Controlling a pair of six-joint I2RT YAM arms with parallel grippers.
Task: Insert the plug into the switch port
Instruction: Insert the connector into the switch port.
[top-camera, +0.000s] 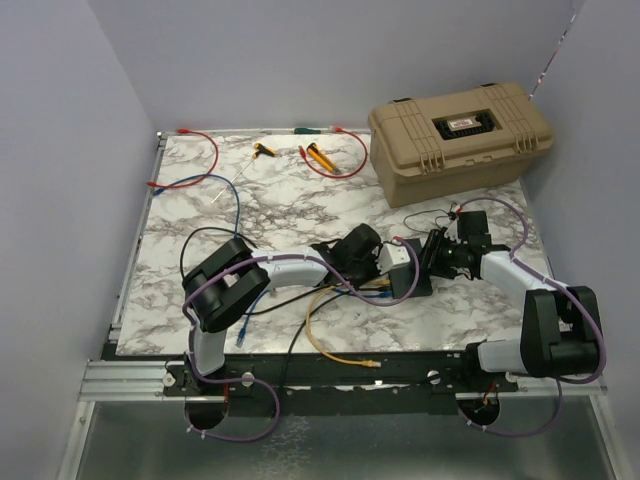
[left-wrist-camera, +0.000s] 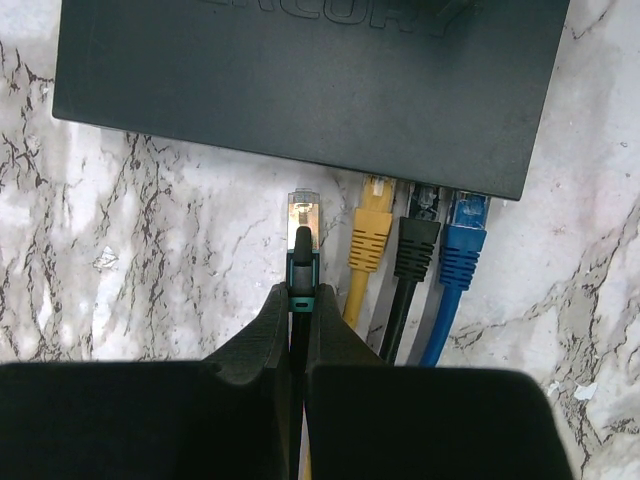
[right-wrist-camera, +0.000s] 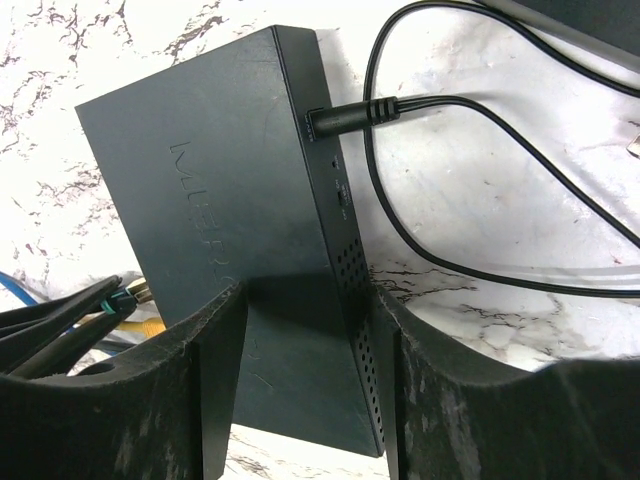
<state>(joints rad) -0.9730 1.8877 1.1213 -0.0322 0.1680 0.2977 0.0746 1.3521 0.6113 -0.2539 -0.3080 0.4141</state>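
Note:
The switch (left-wrist-camera: 300, 80) is a flat dark-grey box across the top of the left wrist view. Yellow (left-wrist-camera: 370, 235), black (left-wrist-camera: 415, 245) and blue (left-wrist-camera: 463, 250) plugs sit in ports on its near edge. My left gripper (left-wrist-camera: 300, 290) is shut on a black cable's teal-collared plug (left-wrist-camera: 303, 215). The plug's clear tip points at the switch edge, just left of the yellow plug and a short gap away. My right gripper (right-wrist-camera: 307, 295) is shut across the switch's (right-wrist-camera: 230, 190) end, with its power cord (right-wrist-camera: 400, 110) plugged into the side. From above, both grippers (top-camera: 372, 262) (top-camera: 432, 262) flank the switch (top-camera: 412, 285).
A big tan case (top-camera: 460, 135) stands at the back right. Red cables (top-camera: 205, 145) and yellow-handled tools (top-camera: 320, 155) lie at the back. A loose yellow cable (top-camera: 340, 352) and black cables trail toward the front edge. Grey walls enclose the marble table (top-camera: 180, 230).

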